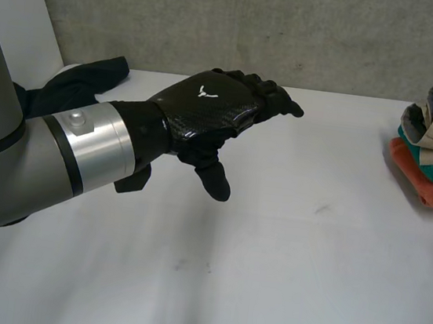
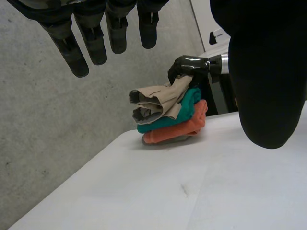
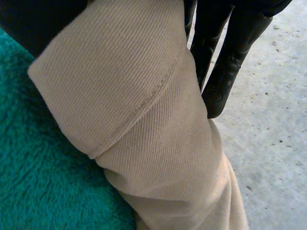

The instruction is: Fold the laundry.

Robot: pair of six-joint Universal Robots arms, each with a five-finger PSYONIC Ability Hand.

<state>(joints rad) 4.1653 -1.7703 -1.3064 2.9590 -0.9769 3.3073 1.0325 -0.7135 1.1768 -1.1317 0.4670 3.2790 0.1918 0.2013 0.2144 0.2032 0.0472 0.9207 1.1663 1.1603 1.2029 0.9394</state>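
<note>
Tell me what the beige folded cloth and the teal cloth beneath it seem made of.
Beige folded cloth: woven twill, probably cotton, matte; fine diagonal ribs and a stitched hem show. Teal cloth: fleece or terry, likely; fuzzy, napped pile.

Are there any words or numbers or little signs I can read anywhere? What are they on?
Words or numbers: none can be read anywhere.
One sign, not letters: a small white mark shaped like a winged Y, on the back of the left hand.
The beige cloth pinched by the right hand and the teal towel under it show no label.
</note>
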